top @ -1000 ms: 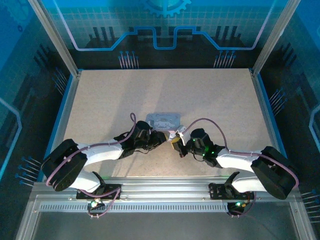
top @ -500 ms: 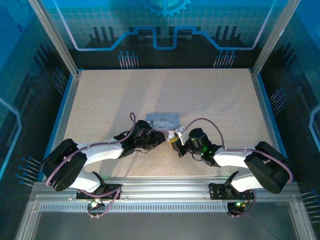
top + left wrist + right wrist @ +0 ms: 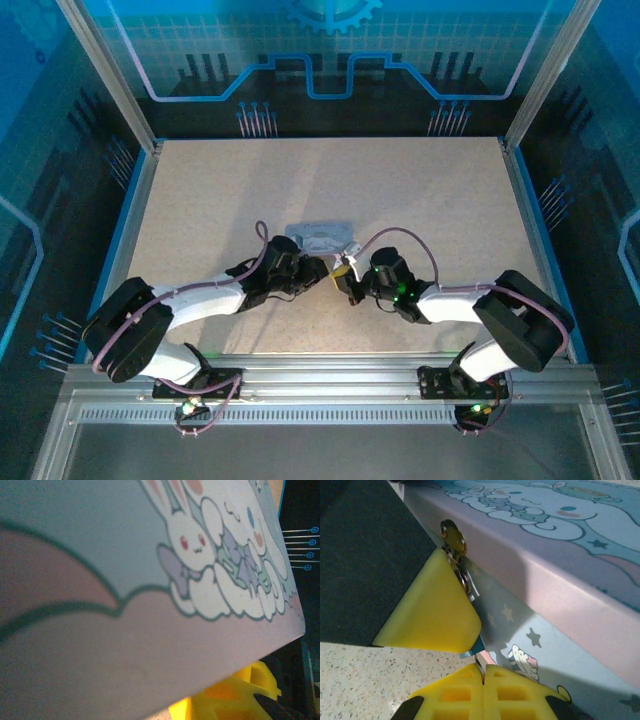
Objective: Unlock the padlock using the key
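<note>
Resting on the speckled table [image 3: 200, 200], the cartoon-print tin [image 3: 322, 238] is met at its near edge by both grippers. The left gripper [image 3: 318, 270] is held close against the tin's lid; how wide its fingers stand cannot be told. The right gripper [image 3: 483, 670] is pinched tight on the key [image 3: 479, 661], a thin sliver. The padlock [image 3: 455, 542] is seen at the tin's front wall, partly hidden by a yellow wedge [image 3: 432, 612].
</note>
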`<state>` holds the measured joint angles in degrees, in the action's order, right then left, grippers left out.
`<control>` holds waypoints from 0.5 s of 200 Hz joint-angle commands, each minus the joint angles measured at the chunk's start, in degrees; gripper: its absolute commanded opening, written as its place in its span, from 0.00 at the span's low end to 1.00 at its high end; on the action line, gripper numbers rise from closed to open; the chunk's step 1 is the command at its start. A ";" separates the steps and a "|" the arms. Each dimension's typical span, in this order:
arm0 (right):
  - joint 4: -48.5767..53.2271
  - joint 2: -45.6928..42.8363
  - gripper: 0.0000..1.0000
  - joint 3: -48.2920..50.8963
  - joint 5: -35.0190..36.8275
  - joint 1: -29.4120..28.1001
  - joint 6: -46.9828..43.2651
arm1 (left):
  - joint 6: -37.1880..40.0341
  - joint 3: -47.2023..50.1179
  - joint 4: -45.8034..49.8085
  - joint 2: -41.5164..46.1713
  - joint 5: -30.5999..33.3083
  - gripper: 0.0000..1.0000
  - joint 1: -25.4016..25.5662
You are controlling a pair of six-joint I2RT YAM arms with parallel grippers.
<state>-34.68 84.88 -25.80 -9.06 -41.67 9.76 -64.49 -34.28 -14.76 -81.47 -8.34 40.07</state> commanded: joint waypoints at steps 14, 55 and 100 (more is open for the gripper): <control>-7.49 0.96 0.04 -5.67 -3.33 -0.36 -0.54 | 0.65 -2.04 -3.24 0.36 -7.58 0.22 2.09; -7.66 2.04 0.04 -2.73 -2.50 -0.39 1.08 | 0.38 -1.24 -4.99 -1.54 -7.48 0.22 1.92; -4.59 2.38 0.04 -1.63 -2.70 -0.24 2.37 | -1.05 -0.83 -9.40 -6.07 -8.00 0.22 1.95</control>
<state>-33.58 87.15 -26.24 -8.80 -41.50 10.87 -64.60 -34.33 -16.88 -84.95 -8.25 39.94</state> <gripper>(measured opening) 0.062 0.227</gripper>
